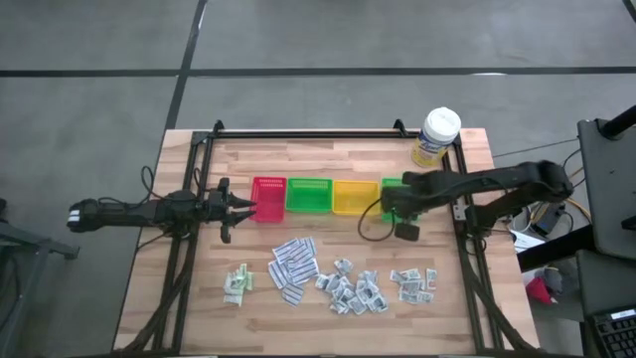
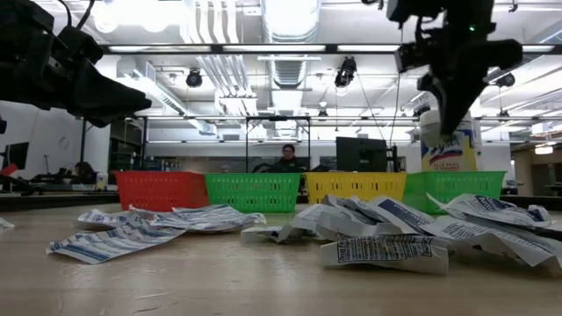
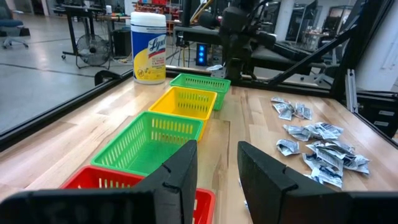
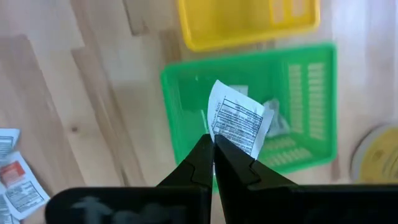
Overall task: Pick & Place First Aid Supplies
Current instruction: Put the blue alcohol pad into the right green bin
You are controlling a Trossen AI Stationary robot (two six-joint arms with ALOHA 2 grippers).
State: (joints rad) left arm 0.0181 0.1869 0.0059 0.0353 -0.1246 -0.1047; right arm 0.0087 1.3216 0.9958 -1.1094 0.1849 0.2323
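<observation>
Right now the right gripper (image 4: 212, 144) pinches a white printed packet (image 4: 238, 124) by its edge, fingers closed on it, directly above the green tray (image 4: 186, 93) at the row's right end, where another packet (image 4: 272, 118) lies. In the high view that tray (image 1: 392, 186) sits at about two o'clock on the table (image 1: 467, 144), beside the yellow tray (image 1: 354, 197). More packets (image 1: 348, 283) are scattered toward six o'clock, white strips (image 1: 294, 265) to their left. At nine o'clock the left gripper (image 1: 245, 206) hovers at the red tray (image 1: 268, 199), fingers (image 3: 180, 180) parted, holding nothing. A tub (image 1: 436, 136) stands at one o'clock.
</observation>
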